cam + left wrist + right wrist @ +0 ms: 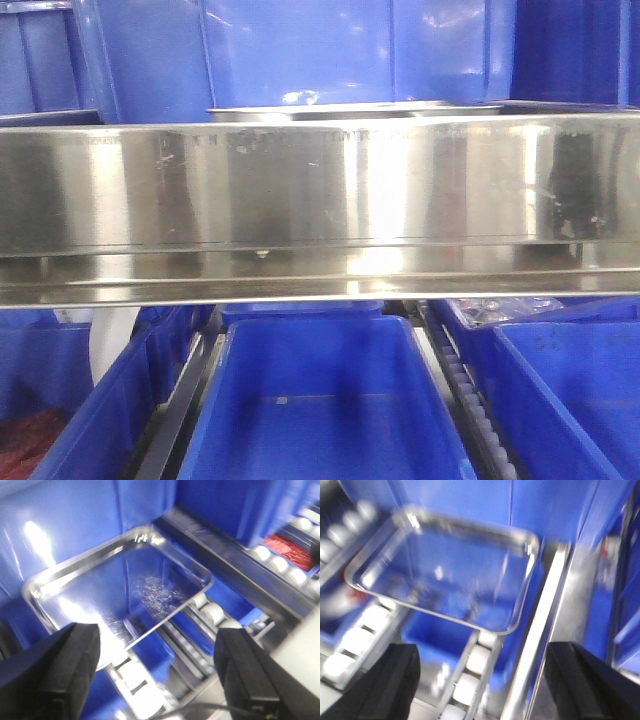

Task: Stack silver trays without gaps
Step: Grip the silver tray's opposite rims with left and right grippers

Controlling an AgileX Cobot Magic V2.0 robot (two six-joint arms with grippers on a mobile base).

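Jaws apart and empty on left tool and right tool, a silver tray ahead of each.

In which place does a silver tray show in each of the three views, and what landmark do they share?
Front: tray, only its thin rim, top centre, above the rail.
Left wrist: tray, centre, slightly left.
Right wrist: tray, upper centre, blurred; I cannot tell whether it is the same tray.
Shared landmark: blue bins.
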